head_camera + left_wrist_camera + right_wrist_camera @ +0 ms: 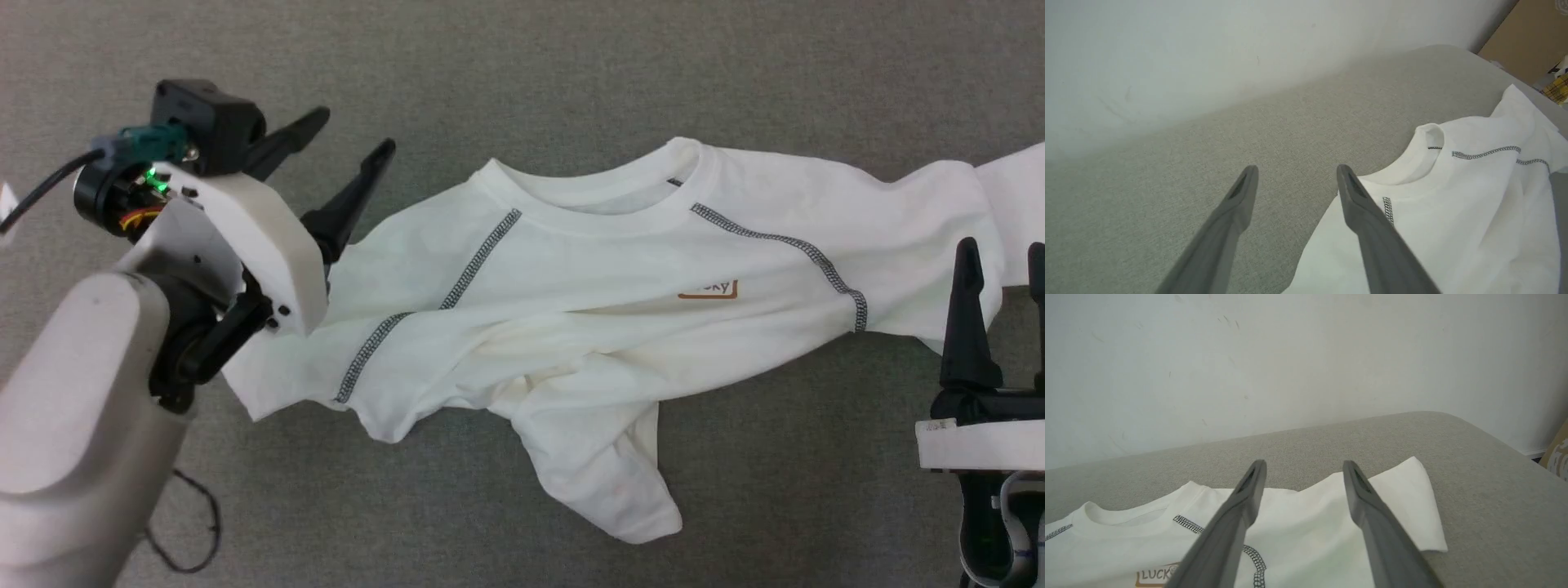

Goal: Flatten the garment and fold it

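Shirt (588, 327) lies rumpled, front up, on your grey table (522, 65), with your left tool (355, 131) and right tool (1002, 247) both open, holding nothing.

This is a plain room indoors, more like a work room for a robot than a home. Past the tips of the left pincer (1297, 168), a soft grey cloth top (1208, 183) runs up to a plain white wall (1167, 61) with a few small marks on it. Far off to the right of that pincer, beyond the top's round corner, there is something brown like a cardboard box (1527, 36). A yellow checked thing (1560, 87) sits just below it. Ahead of the right pincer (1304, 462), the grey top meets the white wall too. A thin black cable (196, 523) lies loose on the cloth behind the left pincer.
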Motion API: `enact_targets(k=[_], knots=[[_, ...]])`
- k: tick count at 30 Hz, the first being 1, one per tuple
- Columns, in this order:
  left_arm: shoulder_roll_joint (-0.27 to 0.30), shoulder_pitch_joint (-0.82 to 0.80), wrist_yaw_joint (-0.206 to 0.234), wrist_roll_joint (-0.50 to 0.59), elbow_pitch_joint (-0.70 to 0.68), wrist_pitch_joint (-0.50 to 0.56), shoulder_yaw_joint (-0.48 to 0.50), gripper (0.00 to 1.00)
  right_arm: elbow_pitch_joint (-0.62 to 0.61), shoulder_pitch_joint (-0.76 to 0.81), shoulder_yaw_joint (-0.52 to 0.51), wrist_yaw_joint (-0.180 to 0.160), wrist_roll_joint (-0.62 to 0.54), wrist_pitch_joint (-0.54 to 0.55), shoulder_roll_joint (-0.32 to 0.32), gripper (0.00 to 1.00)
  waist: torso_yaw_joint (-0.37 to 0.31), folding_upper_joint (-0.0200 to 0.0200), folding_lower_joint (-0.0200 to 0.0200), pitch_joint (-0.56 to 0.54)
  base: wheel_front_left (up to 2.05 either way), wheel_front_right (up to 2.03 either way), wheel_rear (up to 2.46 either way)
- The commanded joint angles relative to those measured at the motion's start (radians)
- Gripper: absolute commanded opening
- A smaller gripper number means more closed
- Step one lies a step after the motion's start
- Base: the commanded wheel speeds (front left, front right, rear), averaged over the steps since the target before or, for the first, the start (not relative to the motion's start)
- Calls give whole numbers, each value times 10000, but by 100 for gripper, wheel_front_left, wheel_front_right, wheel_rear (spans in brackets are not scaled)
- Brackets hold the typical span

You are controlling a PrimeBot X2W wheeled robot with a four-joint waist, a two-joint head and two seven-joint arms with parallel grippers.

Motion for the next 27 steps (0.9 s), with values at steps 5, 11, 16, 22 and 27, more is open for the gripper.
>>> enact_targets(k=[5, 11, 16, 22, 27], knots=[[939, -674, -64, -1312, 16, 900, -1074, 100, 108, -256, 27, -11, 97, -137, 20, 100, -283, 0, -2, 397, 0, 0, 0], [1366, -1063, -64, -2664, 249, 1473, -1783, 100, 213, -455, 159, -11, 161, -172, 20, 100, -425, 0, -2, 735, 0, 0, 0], [1735, -1218, -64, -3044, 569, 2073, -2095, 100, 250, -593, 169, -11, 223, -171, 20, 100, -509, 0, -2, 1028, 0, 0, 0], [1988, -1064, 92, -3893, 676, 3369, -2219, 100, 290, -673, 104, -11, 287, -206, 20, 100, -544, 0, -2, 1266, 0, 0, 0], [2005, -707, 400, -4792, 439, 4096, -2161, 100, 367, -758, 99, -11, 338, -240, 20, 100, -544, 0, -2, 1375, 0, 0, 0]])
